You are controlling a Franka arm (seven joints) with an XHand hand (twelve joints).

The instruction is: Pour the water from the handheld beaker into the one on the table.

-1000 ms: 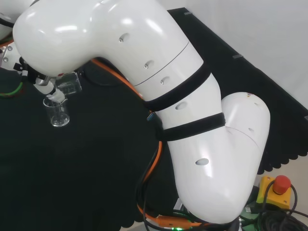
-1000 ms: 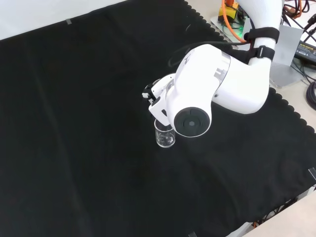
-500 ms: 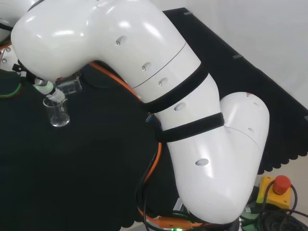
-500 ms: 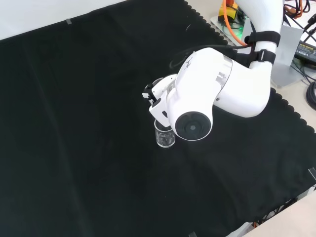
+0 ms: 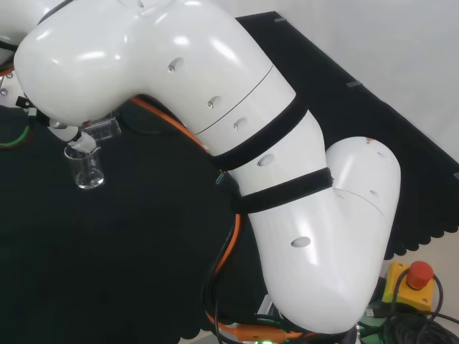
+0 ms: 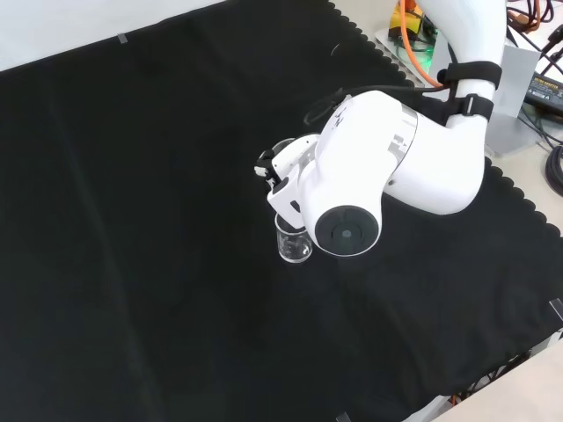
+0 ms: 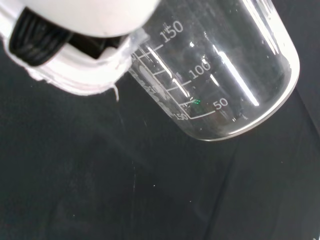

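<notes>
The hand (image 7: pixel 85 60) holds the tipped beaker (image 7: pixel 220 70) tight, tilted more than before, over the standing beaker (image 5: pixel 86 170) on the bench (image 6: pixel 132 220).

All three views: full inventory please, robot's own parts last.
beaker on the cloth: one, clear glass, upright, under the hand in head and front views.
handheld beaker: one, clear glass with white graduation marks, tilted; large in the wrist view, partly behind the arm link in the head view.
cloth: one, black, scalloped edge, covers the bench.
red button on a yellow box: one, lower right corner of the head view, off the cloth.
cables: orange and black, at the arm's base, top right of the front view.
arm links: white with black bands, right side of the head view.
hand: black and white, holding the tilted beaker; finger pose unclear.
</notes>
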